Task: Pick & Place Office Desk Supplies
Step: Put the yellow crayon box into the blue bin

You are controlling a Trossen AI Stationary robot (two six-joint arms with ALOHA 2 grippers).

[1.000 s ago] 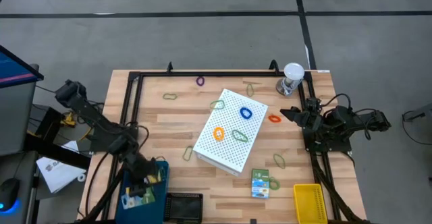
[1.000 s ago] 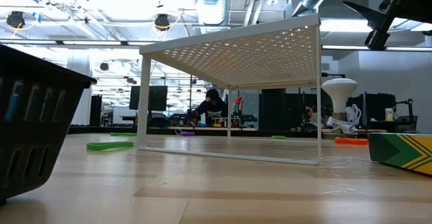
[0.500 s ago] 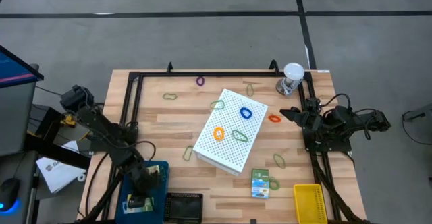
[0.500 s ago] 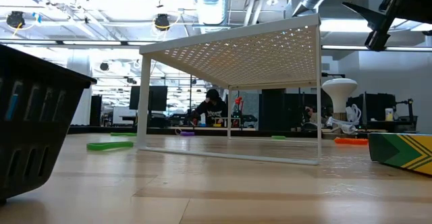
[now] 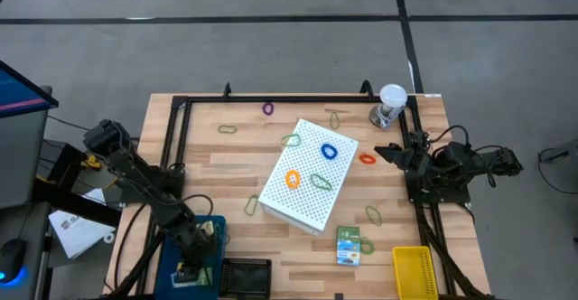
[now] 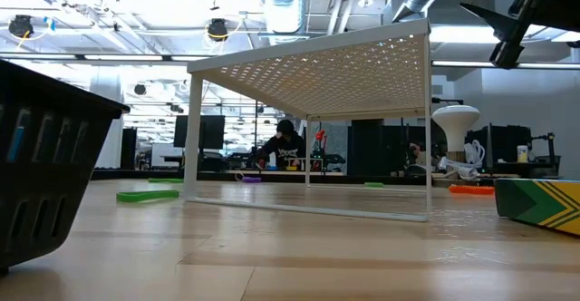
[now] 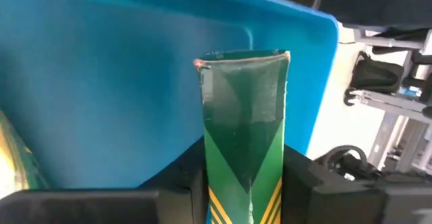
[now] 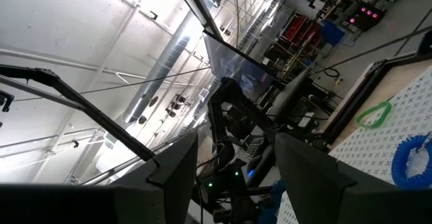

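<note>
My left gripper reaches down into the blue bin at the table's near left corner, shut on a green crayon box with yellow chevrons. A second green box lies flat on the table near the front. Rubber-band loops lie scattered around: purple, olive, orange. Blue and orange loops lie on top of the white perforated box. My right gripper waits open at the right edge, holding nothing. My left gripper pinches the green box between its two fingers, one on each broad face, with a narrow side toward the wrist camera. The fingers slant downward toward the near edge, along the box. Its free end sticks out over the bin's floor.
A black basket stands beside the blue bin and a yellow bin at the near right corner. A small lamp with a white bulb stands at the far right. Something yellow lies in the blue bin.
My left gripper has moved toward the table's near edge and down into the blue bin, carrying the green box with it. The right arm has kept still.
</note>
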